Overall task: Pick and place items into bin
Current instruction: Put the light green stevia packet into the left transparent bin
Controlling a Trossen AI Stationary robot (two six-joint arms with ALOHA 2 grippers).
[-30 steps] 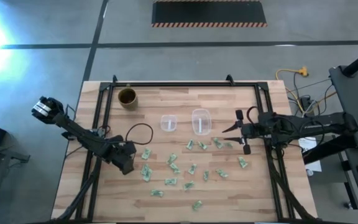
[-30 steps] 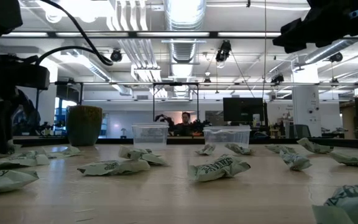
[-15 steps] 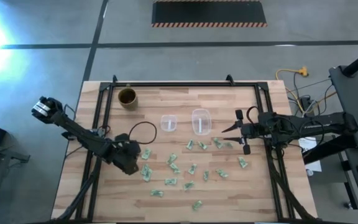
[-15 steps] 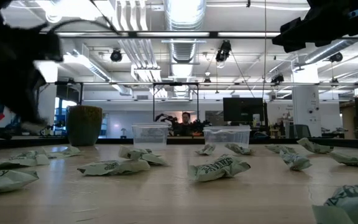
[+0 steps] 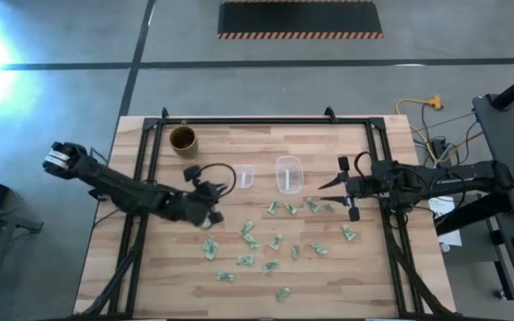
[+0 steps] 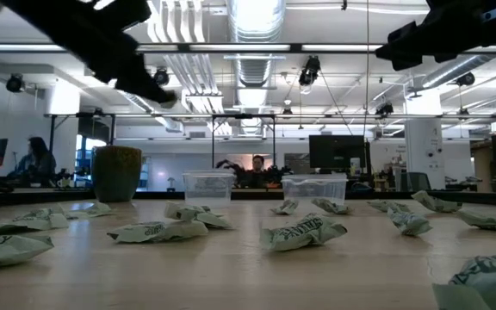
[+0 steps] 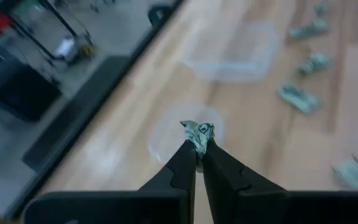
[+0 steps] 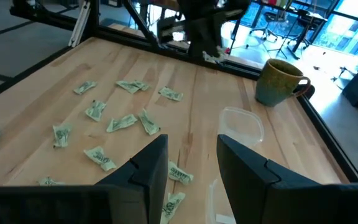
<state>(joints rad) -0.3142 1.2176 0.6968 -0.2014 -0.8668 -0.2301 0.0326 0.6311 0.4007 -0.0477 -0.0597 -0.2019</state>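
My left gripper (image 7: 196, 144) has lifted off the bench (image 5: 346, 285) and swung toward the small clear tub (image 5: 242, 176), its fingers pinched tight on one green-and-white wrapper (image 7: 198, 134), so the pick looks done and only the drop remains. My right gripper (image 5: 330, 186) waits partly open and empty over the scattered wrappers (image 5: 270, 239)
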